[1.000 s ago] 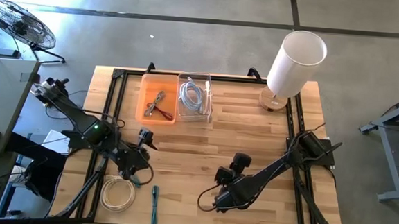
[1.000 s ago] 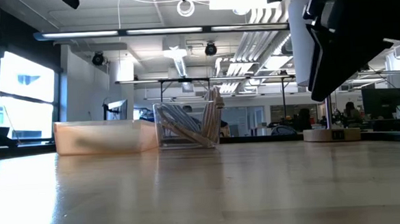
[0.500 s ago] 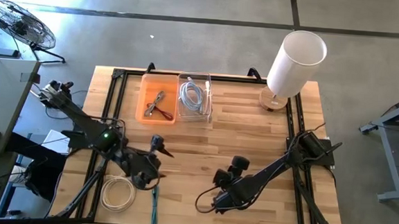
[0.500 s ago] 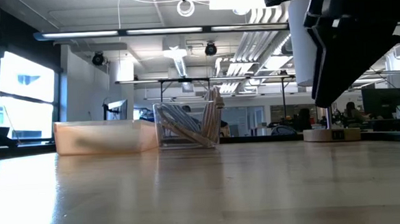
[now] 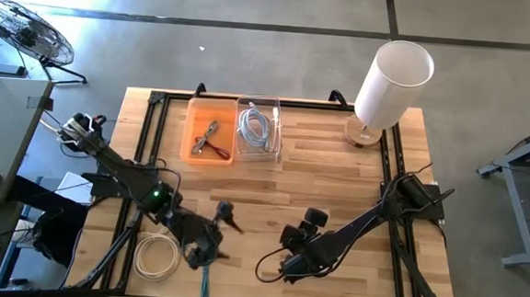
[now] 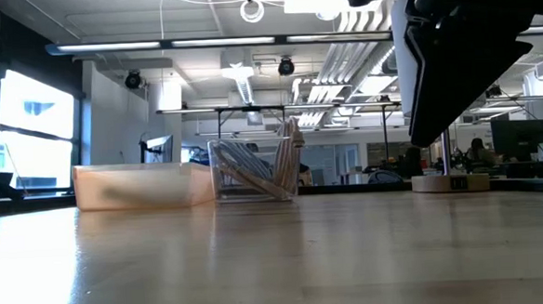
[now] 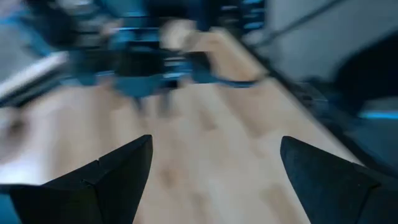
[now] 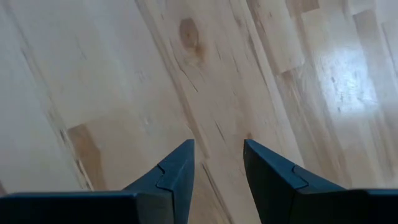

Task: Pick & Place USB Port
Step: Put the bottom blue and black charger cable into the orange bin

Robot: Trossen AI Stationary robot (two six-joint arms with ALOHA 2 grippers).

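A teal cable (image 5: 205,276) lies straight on the wood near the table's front edge. Beside it on the left rests a coiled white cable (image 5: 155,255). My left gripper (image 5: 214,252) hangs open high above the teal cable's far end; in its blurred wrist view (image 7: 216,142) only bare wood shows between the wide-spread fingers. My right gripper (image 5: 283,269) stands to its right, over bare wood, slanting down. A narrow gap with nothing in it shows between its fingers (image 8: 217,144). A pair of pliers with reddish handles lies in the orange tray (image 5: 196,117).
A clear bin (image 5: 259,128) holding a white cable stands next to the orange tray at the table's far side. A white cylinder lamp (image 5: 394,78) stands at the far right corner. Black frame rails (image 5: 150,141) run along the table's sides. Bare wood lies between the two arms.
My left gripper has swung toward the table's right and near edges, from beside the white coil to above the teal cable's far end, tipping as it went. Its fingers have stayed wide apart. Neither cable has moved.
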